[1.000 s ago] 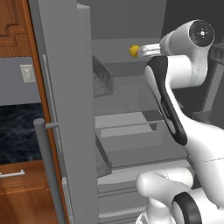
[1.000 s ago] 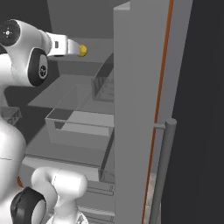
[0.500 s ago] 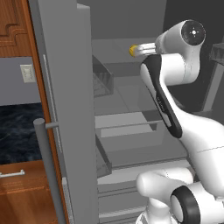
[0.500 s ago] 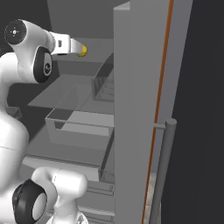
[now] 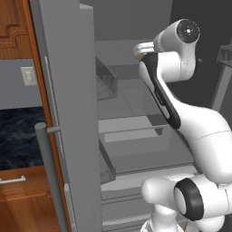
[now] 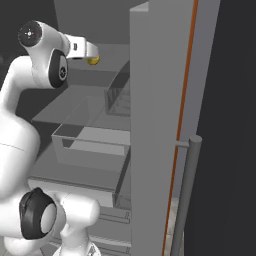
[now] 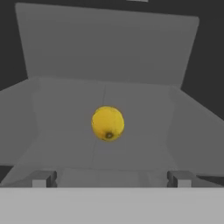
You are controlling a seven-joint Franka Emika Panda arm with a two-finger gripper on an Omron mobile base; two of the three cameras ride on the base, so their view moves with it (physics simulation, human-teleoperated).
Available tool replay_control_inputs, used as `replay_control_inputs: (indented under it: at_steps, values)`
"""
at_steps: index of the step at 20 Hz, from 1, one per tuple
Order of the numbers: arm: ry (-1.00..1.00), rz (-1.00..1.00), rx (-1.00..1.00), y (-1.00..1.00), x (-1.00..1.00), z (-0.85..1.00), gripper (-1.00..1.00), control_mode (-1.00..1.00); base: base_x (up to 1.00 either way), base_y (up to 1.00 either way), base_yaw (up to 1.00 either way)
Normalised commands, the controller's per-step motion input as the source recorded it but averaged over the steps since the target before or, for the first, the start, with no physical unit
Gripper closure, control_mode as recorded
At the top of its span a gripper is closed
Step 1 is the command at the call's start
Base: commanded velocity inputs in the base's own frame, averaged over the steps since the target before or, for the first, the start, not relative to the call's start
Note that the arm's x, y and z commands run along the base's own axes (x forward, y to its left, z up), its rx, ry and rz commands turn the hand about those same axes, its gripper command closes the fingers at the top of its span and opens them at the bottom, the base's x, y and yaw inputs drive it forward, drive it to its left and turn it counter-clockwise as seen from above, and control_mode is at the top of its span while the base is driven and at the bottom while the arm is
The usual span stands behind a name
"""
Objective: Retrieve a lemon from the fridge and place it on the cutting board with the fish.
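Note:
The lemon is a small bright yellow ball lying on a grey upper shelf inside the open fridge. In the hand view it lies straight ahead of my gripper, whose jaws stand wide open with nothing between them. The two fingertips sit well short of the fruit, one to each side. From the right base view the lemon peeks out just past the gripper. The gripper reaches onto the same shelf in the left base view. The cutting board and the fish are out of view.
The fridge's left door with its bar handle stands open close on my left, the right door handle on my right. A clear drawer and door bins sit below the shelf. Wooden cabinets lie left.
The arm has reached further into the fridge, bringing the hand closer to the lemon, so the hand now covers most of it in the left base view. The jaws have stayed open.

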Motion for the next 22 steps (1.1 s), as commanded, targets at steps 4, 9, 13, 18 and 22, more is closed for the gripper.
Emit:
replay_control_inputs:
  at_steps: [4,9,13,18,22]
  values:
    - [0.04,0.0,0.0,0.08,0.49,-0.01,-1.0,-1.0,0.0,0.0,0.0]
    - [0.06,0.0,0.0,0.01,0.46,-0.03,-1.0,-1.0,0.0,0.0,0.0]
    - [0.08,0.0,0.0,0.0,0.32,-0.04,-1.0,-1.0,0.0,0.0,0.0]
    - [0.03,0.0,0.0,0.0,0.21,-0.05,-1.0,-1.0,0.0,0.0,0.0]
    - [0.0,0.0,0.0,0.0,0.2,-0.16,-1.0,-1.0,0.0,0.0,0.0]
